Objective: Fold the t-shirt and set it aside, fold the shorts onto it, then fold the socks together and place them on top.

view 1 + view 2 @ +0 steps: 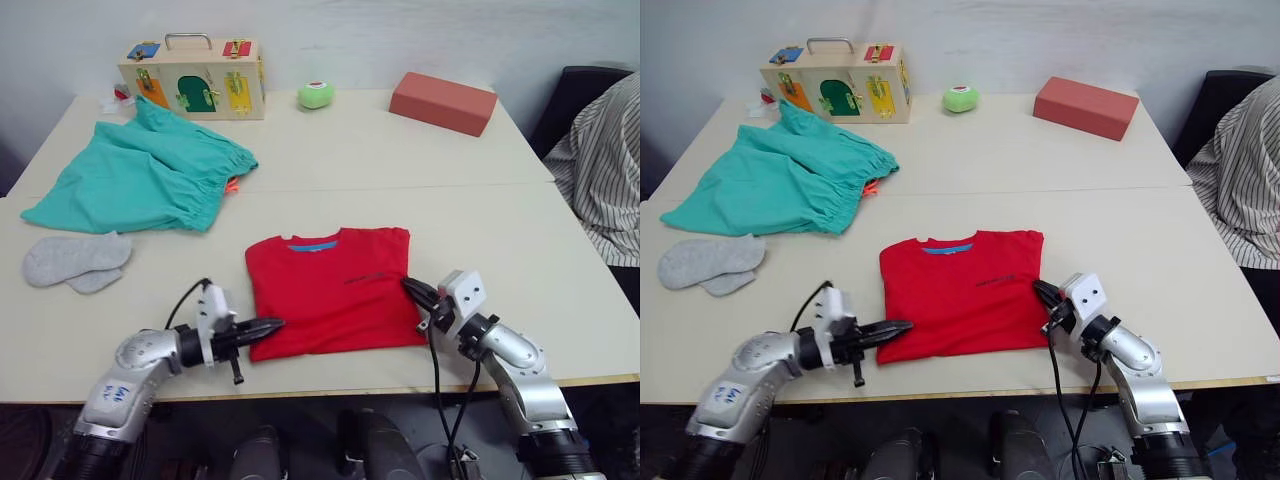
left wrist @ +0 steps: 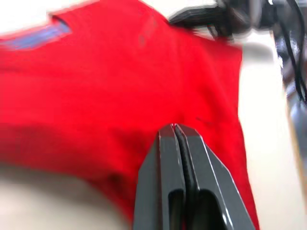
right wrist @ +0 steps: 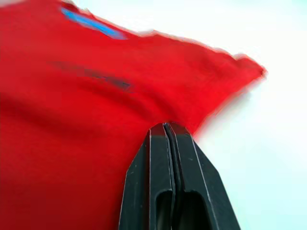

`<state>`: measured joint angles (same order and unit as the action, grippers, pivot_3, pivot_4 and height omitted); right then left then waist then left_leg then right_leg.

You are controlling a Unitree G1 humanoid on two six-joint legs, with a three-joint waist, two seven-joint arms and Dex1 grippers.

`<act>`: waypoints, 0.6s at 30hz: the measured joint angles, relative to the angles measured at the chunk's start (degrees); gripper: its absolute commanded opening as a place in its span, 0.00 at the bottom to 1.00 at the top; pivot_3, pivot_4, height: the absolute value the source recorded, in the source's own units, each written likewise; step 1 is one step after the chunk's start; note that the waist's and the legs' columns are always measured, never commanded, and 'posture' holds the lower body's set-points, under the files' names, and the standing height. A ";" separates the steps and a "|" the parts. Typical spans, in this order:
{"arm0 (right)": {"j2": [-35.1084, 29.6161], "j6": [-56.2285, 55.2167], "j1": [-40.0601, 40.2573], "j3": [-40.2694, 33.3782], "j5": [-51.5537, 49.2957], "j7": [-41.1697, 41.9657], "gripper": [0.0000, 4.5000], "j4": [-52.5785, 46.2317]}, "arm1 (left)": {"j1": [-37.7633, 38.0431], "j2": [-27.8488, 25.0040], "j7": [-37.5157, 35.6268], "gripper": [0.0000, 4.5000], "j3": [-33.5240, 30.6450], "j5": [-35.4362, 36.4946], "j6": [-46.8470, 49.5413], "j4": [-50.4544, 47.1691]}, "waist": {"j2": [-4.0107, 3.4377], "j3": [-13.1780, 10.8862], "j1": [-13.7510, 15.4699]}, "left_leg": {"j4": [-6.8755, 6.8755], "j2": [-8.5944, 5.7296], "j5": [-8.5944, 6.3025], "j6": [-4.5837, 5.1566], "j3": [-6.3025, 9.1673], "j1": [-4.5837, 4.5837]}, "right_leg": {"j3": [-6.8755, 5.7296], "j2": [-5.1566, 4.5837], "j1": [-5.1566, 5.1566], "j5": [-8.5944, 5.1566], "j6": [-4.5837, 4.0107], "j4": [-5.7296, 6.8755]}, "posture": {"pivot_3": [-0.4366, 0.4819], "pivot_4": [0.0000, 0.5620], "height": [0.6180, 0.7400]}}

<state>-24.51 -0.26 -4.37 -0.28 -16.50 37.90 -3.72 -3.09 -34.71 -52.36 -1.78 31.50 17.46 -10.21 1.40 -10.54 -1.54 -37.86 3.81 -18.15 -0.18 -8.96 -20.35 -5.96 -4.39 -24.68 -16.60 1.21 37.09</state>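
From the left eye view we see the red t-shirt [image 1: 332,290] lying folded into a neat rectangle near the table's [image 1: 400,160] front edge, collar band away from us, with the left gripper [image 1: 268,325] at its near left corner and the right gripper [image 1: 410,288] at its right side edge; we judge both are placed low at the cloth's edges to pinch or slide it aside as one stack. The teal shorts [image 1: 145,180] lie spread at the far left, the grey socks [image 1: 72,260] just in front of them, well apart from the shirt. A wooden latch box [image 1: 192,78], a green ball [image 1: 316,95] and a red-brown block [image 1: 442,102] stand along the back; a person's striped sleeve [image 1: 605,170] shows at the right. The right eye view gives the same layout: bare tabletop lies to the shirt's right and behind it, enough room, we judge, for setting it aside, while its near edge runs close to the table's front edge. In the left wrist view the fingers are pressed together with no cloth visibly between them, tips over the shirt's edge. In the right wrist view the fingers are likewise closed against each other, resting at the shirt's border beside bare table; we see no fabric clamped.
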 measured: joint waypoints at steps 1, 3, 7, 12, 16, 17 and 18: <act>-0.03 0.80 -0.17 0.08 -1.05 0.92 0.00 -2.42 | -1.68 0.31 0.76 0.01 -1.18 1.62 1.47 -0.73 | 0.00 0.00 0.13 | 0.00 -0.02 0.01 0.02 0.05 -0.01 | -0.02 0.00 0.04 0.01 0.03 -0.04 | 0.48 0.27 1.00; -0.15 2.31 -1.16 0.32 -2.19 2.01 0.00 -5.66 | -4.10 0.94 2.24 0.01 -2.58 2.89 3.03 -1.28 | 0.00 0.00 0.10 | 0.00 -0.04 -0.01 0.03 0.06 0.02 | -0.02 0.00 0.11 0.03 0.05 -0.11 | 0.48 0.27 1.00; 0.00 6.31 -5.62 6.81 0.45 3.48 0.00 -6.66 | -7.99 2.26 4.07 0.01 2.15 -3.08 2.24 0.22 | 0.00 0.01 -0.12 | 0.01 -0.05 -0.01 -0.05 0.05 0.01 | -0.05 0.02 0.08 0.02 0.05 -0.13 | 0.48 0.27 1.00; 0.94 6.47 -7.74 12.30 6.22 3.38 0.00 -2.26 | -7.78 4.71 4.40 0.01 8.98 -10.60 -1.23 4.26 | 0.01 0.00 -0.02 | 0.15 -0.05 0.09 -0.33 0.02 -0.10 | -0.08 0.03 -0.10 -0.07 0.05 -0.17 | 0.48 0.27 1.00; 2.52 4.81 -7.76 12.25 8.60 0.65 0.00 2.07 | -8.36 6.64 8.77 0.01 9.06 -15.04 -3.73 6.20 | 0.02 0.00 -0.01 | 0.12 -0.08 0.09 -0.28 0.02 -0.06 | -0.08 -0.03 -0.03 -0.06 0.07 -0.17 | 0.48 0.27 1.00; 2.64 4.23 -7.76 11.70 8.83 -0.31 0.00 2.60 | -8.63 7.57 10.76 0.01 8.61 -16.07 -4.12 6.81 | 0.03 0.00 0.00 | 0.12 -0.08 0.09 -0.24 0.02 -0.01 | -0.08 -0.04 0.04 -0.05 0.09 -0.18 | 0.48 0.27 1.00; 2.68 4.01 -7.75 10.64 8.81 -1.31 0.00 3.29 | -8.61 8.05 12.35 0.01 8.11 -16.51 -4.46 7.30 | 0.04 0.01 0.00 | 0.12 -0.08 0.02 -0.11 0.03 0.02 | -0.08 -0.05 0.08 -0.04 0.11 -0.18 | 0.48 0.27 1.00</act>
<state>-21.82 3.76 -12.12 10.35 -7.69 36.59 -0.43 -11.70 -26.66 -40.01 6.33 14.99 13.00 -2.91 1.44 -10.54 -1.54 -37.75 3.73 -18.12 -0.29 -8.94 -20.33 -6.04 -4.44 -24.60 -16.64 1.32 36.91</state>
